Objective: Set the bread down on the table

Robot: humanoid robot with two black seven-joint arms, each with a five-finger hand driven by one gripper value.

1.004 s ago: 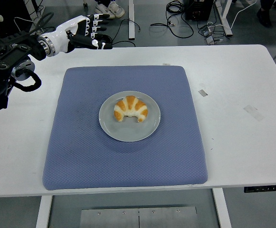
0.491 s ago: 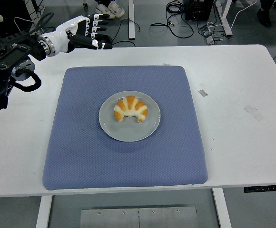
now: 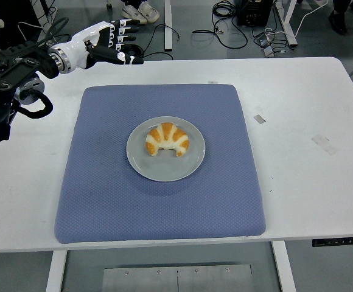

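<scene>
Bread [image 3: 167, 140] on plate [image 3: 192, 164], well apart from left hand [image 3: 112, 44], fingers spread, empty.

The left arm [image 3: 9, 73] is black with looping cables, a white wrist cuff, and a black-and-white five-fingered left hand [image 3: 112, 42].

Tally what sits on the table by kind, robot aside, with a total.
Croissant: 1
Grey plate: 1
Blue mat: 1
Tape scraps on the bare white table: 2, at and
Total: 5
</scene>
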